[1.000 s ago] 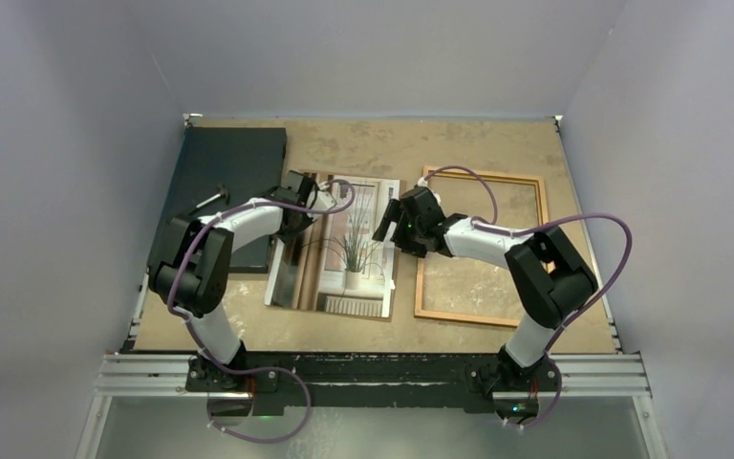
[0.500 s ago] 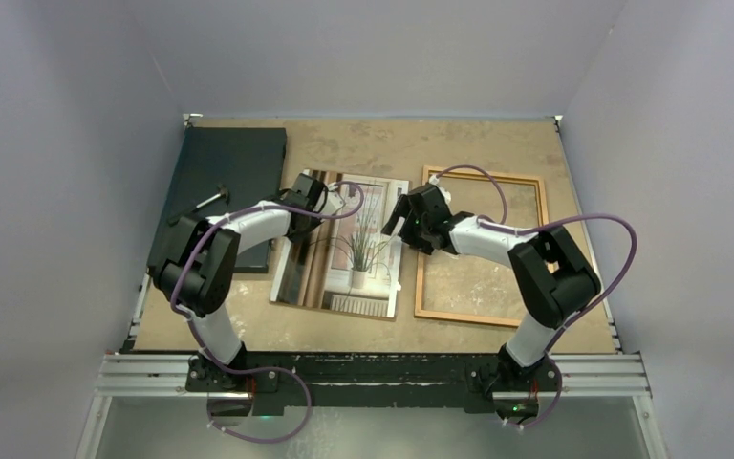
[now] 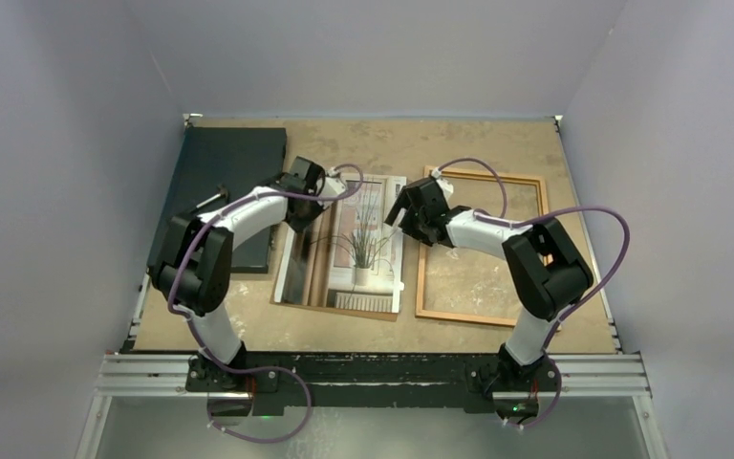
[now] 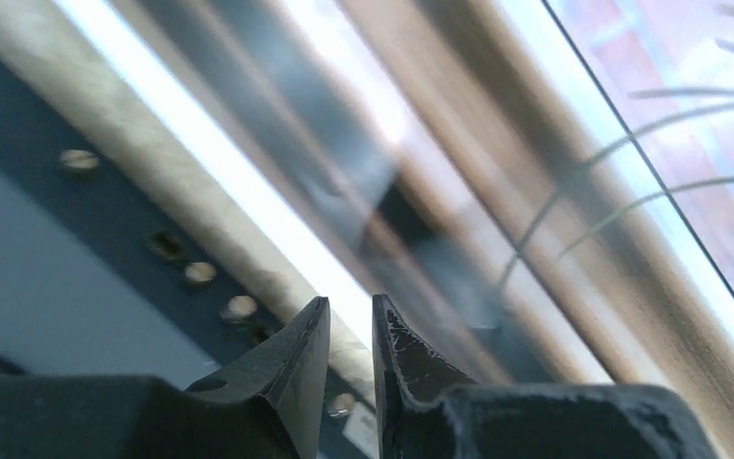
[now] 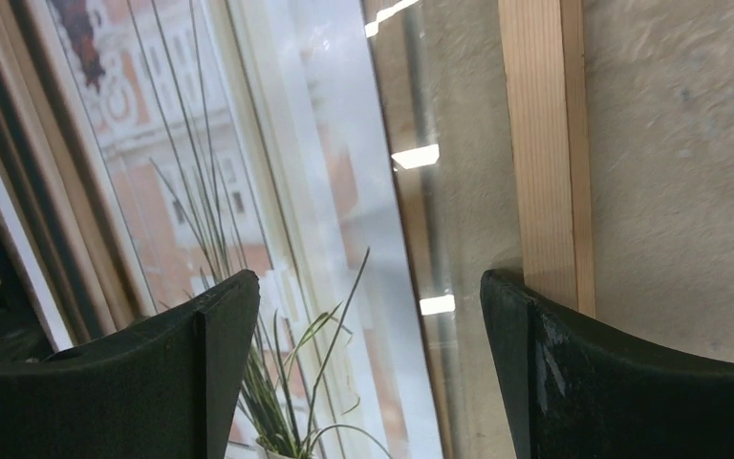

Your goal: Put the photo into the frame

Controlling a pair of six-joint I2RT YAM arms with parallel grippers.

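Note:
The photo [image 3: 358,244], a potted plant at a bright window, lies on the table left of the frame [image 3: 483,176]. The frame lies flat, with bare table inside its wooden border [image 5: 543,143]. My left gripper [image 3: 301,215] is at the photo's upper left edge. In the left wrist view its jaws [image 4: 350,300] stand a narrow slit apart, and the photo's [image 4: 573,143] white edge runs into that slit. My right gripper [image 3: 403,222] hovers open over the photo's [image 5: 201,191] right edge. One of its fingers is above the print, the other by the frame's left border.
A dark mat [image 3: 225,172] lies at the back left with a small metal tool [image 3: 208,203] on it. A clear pane [image 5: 440,210] with light reflections reaches past the photo's right edge to the frame. Grey walls enclose the table.
The photo and my left gripper have shifted right, closer to the frame. My right gripper has moved slightly back and right, and is still open.

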